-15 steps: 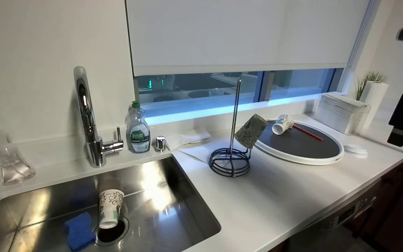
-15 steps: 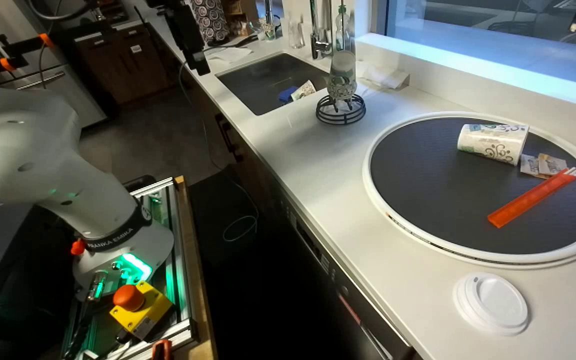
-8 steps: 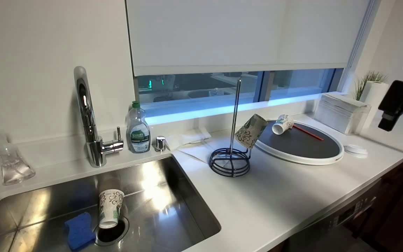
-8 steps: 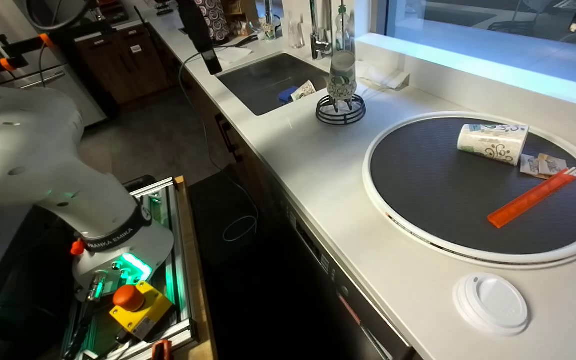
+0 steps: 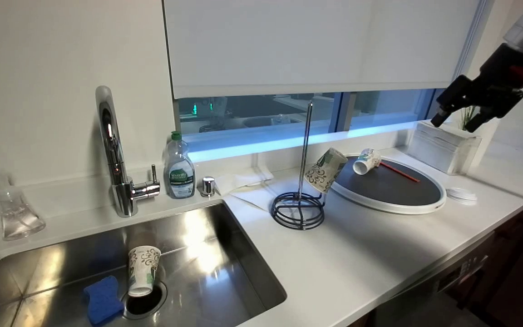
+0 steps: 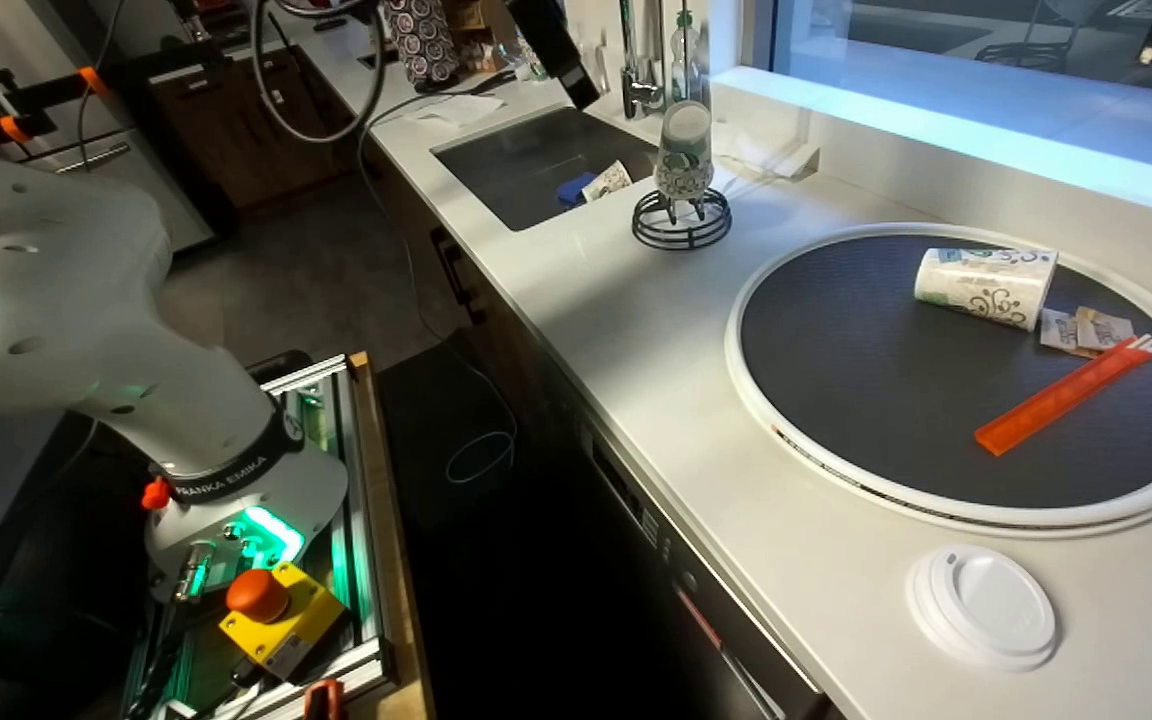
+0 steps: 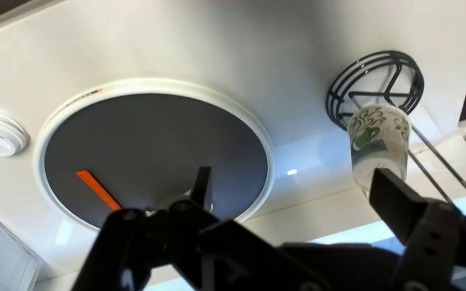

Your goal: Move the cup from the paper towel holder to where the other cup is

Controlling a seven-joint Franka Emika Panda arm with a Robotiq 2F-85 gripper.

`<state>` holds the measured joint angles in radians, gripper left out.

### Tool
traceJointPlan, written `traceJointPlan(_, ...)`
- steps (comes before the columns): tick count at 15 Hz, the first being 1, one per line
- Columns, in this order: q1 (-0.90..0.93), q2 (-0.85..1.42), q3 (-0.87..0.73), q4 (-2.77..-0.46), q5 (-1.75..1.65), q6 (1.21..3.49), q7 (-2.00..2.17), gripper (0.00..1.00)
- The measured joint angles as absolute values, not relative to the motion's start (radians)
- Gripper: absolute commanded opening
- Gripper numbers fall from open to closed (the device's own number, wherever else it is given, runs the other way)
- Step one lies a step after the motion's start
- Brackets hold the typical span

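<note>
The cup, cream-beige with a swirl pattern, hangs upside down and tilted on the paper towel holder in both exterior views [image 5: 326,171] [image 6: 684,165] and the wrist view [image 7: 380,135]. The dark wire paper towel holder [image 5: 305,145] stands between sink and turntable; its ring base shows in the wrist view [image 7: 378,94]. Another patterned cup [image 5: 367,161] [image 6: 988,285] lies on the turntable; one more [image 5: 144,271] lies in the sink. My gripper [image 5: 455,122] is open and empty, high above the counter. In the wrist view [image 7: 293,177] one finger overlaps the hanging cup's bottom, apart from it.
The round turntable [image 6: 866,440] also holds an orange packet [image 6: 1061,398] and small sachets. White lids [image 6: 986,605] lie near it. The sink [image 5: 225,272] holds a blue sponge [image 5: 103,299]. The tap [image 5: 111,136], soap bottle [image 5: 181,170] and towel box [image 5: 443,145] stand along the back.
My gripper has swung in over the counter, moving left and up in an exterior view and turning. Its two fingers now show apart. The cups and holder have not moved.
</note>
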<state>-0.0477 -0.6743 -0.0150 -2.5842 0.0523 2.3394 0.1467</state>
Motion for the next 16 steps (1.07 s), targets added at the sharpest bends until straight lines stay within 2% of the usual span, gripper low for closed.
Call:
traceJointPlan(4, -0.048, -0.561, -0.030, -2.538, 0.064, 2.404, 0.145, 1.00)
traceJointPlan(10, -0.052, -0.542, -0.029, -2.522, 0.070, 2.405, 0.171, 1.00)
traceJointPlan(16, 0.023, -0.411, -0.054, -2.471, 0.263, 2.451, 0.118, 1.00)
